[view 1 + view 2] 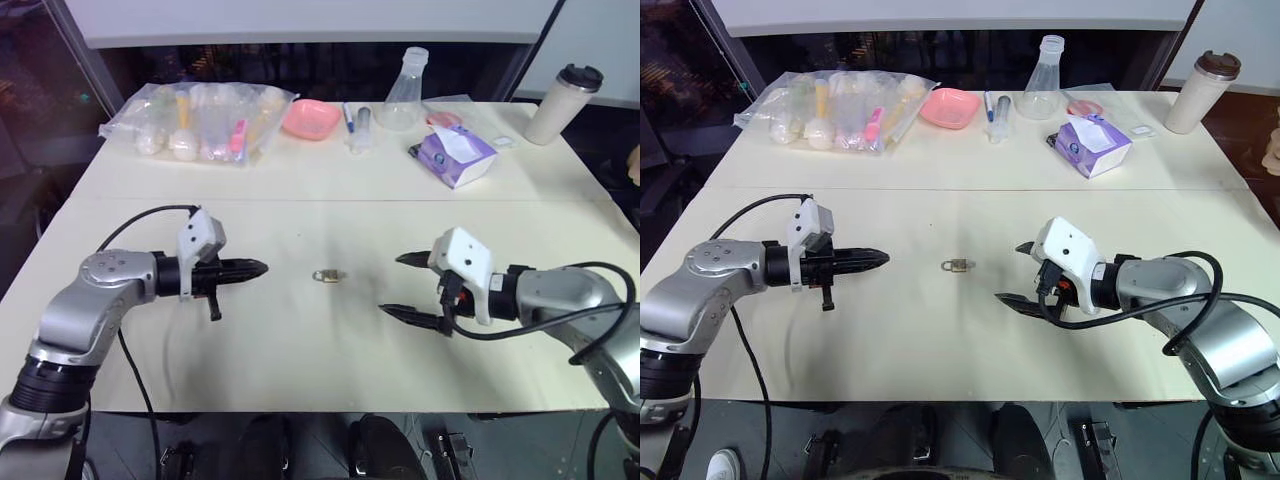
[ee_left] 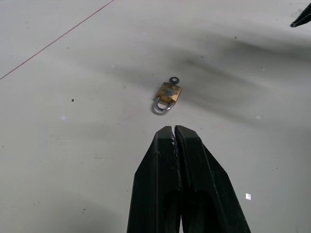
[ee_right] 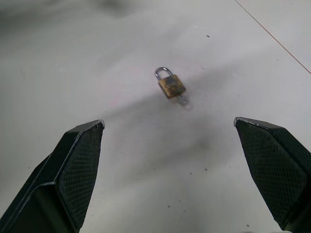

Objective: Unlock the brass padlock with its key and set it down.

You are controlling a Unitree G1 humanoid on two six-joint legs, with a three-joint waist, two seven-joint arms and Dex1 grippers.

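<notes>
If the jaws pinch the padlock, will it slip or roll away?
The padlock lies flat on the table, so it probably will not roll. Its small, smooth metal body may slip from a pinch. The key sticking out of it may shift or catch.

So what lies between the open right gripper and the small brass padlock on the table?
Nothing: in the right wrist view, bare cream table runs from the right gripper to the small brass padlock, whose thin silvery key sticks out of its base.
</notes>
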